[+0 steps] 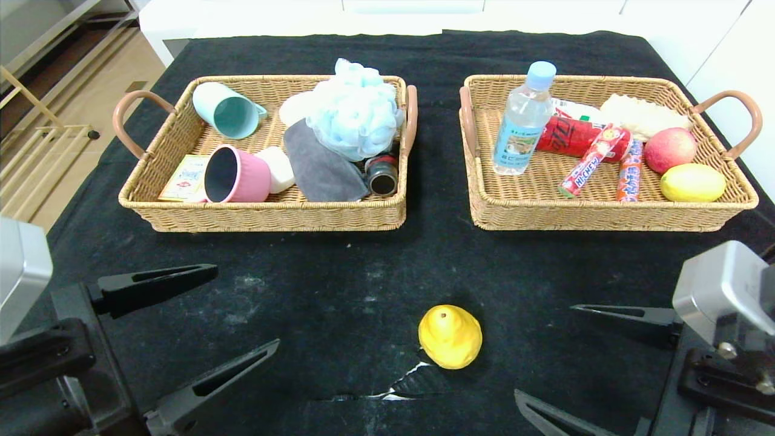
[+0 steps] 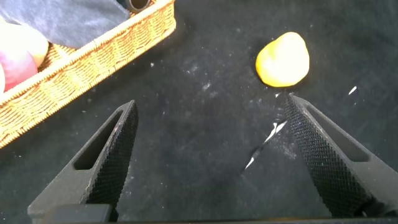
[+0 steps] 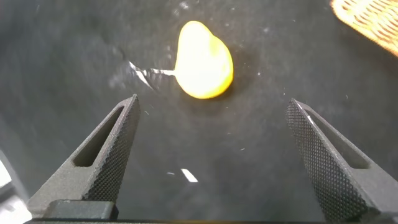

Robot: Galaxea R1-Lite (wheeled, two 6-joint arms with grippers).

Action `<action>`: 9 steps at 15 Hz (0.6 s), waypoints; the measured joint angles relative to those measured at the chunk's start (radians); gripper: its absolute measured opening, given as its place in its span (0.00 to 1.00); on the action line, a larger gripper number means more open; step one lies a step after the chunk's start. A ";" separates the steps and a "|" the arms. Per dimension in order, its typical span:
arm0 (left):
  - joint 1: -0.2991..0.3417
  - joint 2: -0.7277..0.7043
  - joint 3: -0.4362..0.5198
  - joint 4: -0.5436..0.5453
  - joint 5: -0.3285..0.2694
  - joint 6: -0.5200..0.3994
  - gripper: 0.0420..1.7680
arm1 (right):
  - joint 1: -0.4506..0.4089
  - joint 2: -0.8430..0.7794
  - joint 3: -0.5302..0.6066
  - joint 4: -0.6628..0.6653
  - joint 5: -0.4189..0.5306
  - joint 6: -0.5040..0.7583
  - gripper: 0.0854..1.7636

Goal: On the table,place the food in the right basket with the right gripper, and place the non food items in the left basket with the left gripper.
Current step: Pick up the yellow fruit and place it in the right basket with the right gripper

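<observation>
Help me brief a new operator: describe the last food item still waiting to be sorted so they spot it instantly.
On the black-clothed table, look at the open stretch in front of the two wicker baskets, near the robot. The yellow pear lies there alone, beside a small white tear in the cloth. Unlike the smooth lemon in the right basket, it is lumpy, tapered, and outside any basket.

Yellow pear (image 1: 450, 336) on black cloth table (image 1: 339, 284), tan baskets (image 1: 266, 215)
</observation>
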State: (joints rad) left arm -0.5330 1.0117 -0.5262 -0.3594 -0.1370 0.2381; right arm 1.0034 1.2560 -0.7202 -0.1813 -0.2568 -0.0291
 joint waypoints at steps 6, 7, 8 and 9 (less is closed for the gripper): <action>0.003 -0.012 -0.008 -0.001 0.002 0.000 0.96 | 0.201 0.197 -0.227 0.171 -0.298 0.280 0.97; 0.009 -0.014 -0.009 -0.001 0.001 0.000 0.96 | 0.211 0.231 -0.239 0.162 -0.338 0.289 0.97; 0.013 -0.015 -0.011 -0.002 0.001 0.001 0.96 | 0.216 0.259 -0.246 0.145 -0.363 0.291 0.97; 0.014 -0.016 -0.011 -0.002 0.000 0.001 0.96 | 0.219 0.284 -0.249 0.128 -0.384 0.292 0.97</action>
State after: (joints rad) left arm -0.5185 0.9957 -0.5377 -0.3613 -0.1370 0.2394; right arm 1.2219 1.5398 -0.9689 -0.0534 -0.6406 0.2626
